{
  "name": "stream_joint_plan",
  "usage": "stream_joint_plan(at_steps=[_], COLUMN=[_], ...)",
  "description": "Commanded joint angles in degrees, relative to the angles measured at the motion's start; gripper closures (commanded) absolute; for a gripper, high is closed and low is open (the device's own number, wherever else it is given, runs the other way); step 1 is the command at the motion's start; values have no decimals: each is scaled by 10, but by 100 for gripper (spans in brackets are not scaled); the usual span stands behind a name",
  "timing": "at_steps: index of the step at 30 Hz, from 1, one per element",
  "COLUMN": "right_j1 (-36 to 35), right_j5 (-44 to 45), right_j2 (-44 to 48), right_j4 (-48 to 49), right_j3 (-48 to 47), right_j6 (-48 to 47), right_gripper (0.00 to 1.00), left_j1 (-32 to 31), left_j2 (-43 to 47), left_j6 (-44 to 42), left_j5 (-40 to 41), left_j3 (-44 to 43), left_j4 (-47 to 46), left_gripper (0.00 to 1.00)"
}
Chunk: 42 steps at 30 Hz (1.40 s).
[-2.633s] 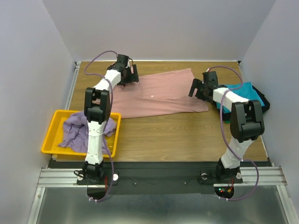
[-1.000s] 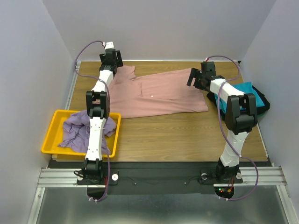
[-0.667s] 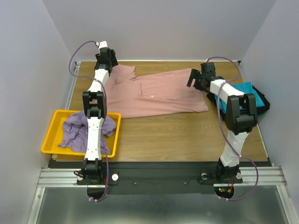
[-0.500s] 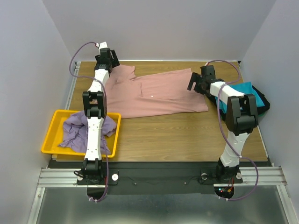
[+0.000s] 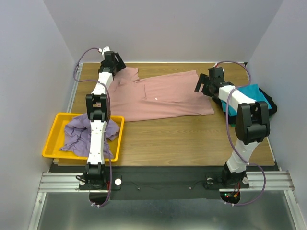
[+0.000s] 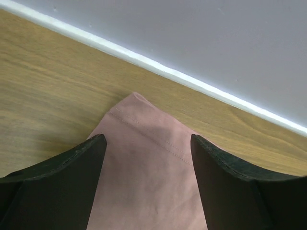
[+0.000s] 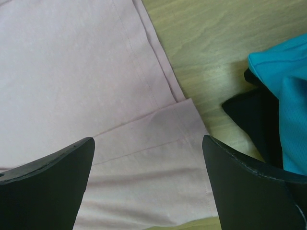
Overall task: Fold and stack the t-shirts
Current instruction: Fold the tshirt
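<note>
A dusty pink t-shirt (image 5: pixel 158 98) lies spread flat across the back of the table. My left gripper (image 5: pixel 116 61) hangs open over the shirt's far left sleeve corner (image 6: pixel 144 143), nothing between its fingers (image 6: pixel 62 177). Open as well, my right gripper (image 5: pixel 202 86) hovers over the shirt's right hem corner (image 7: pixel 158 139); its fingers (image 7: pixel 249 187) straddle bare cloth. A teal t-shirt (image 5: pixel 247 98) lies on a black one (image 5: pixel 271 106) at the right edge, both also in the right wrist view as teal cloth (image 7: pixel 283 96) and black cloth (image 7: pixel 254 115). A lavender t-shirt (image 5: pixel 81 134) is bunched in the bin.
The yellow plastic bin (image 5: pixel 53 141) sits at the near left, partly under the left arm. The back wall's white base strip (image 6: pixel 158 67) runs just beyond the left gripper. Bare wood (image 5: pixel 192 139) lies in front of the pink shirt.
The left sleeve has been drawn out toward the back left corner and let go. The left gripper moved left and toward the back; the right gripper barely moved.
</note>
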<state>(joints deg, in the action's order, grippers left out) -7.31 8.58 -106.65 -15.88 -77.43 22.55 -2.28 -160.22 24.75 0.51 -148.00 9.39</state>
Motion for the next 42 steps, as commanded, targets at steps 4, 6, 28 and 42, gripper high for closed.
stream_joint_plan(at_steps=[4, 6, 28, 42], right_j1=[-2, -3, -3, -4], right_j5=[14, 16, -15, -45], right_j2=[35, 34, 65, -21], right_j4=[17, 18, 50, 65], right_j3=[21, 25, 71, -56], right_j6=[6, 6, 7, -22], right_gripper=[0, 0, 0, 0], left_j1=[-2, -7, -40, -50], left_j2=[10, 5, 88, 273], left_j6=[49, 50, -15, -28], left_j5=[62, 90, 106, 159], left_j3=[-9, -20, 58, 257], left_j4=[74, 99, 108, -34], left_gripper=[28, 37, 100, 100])
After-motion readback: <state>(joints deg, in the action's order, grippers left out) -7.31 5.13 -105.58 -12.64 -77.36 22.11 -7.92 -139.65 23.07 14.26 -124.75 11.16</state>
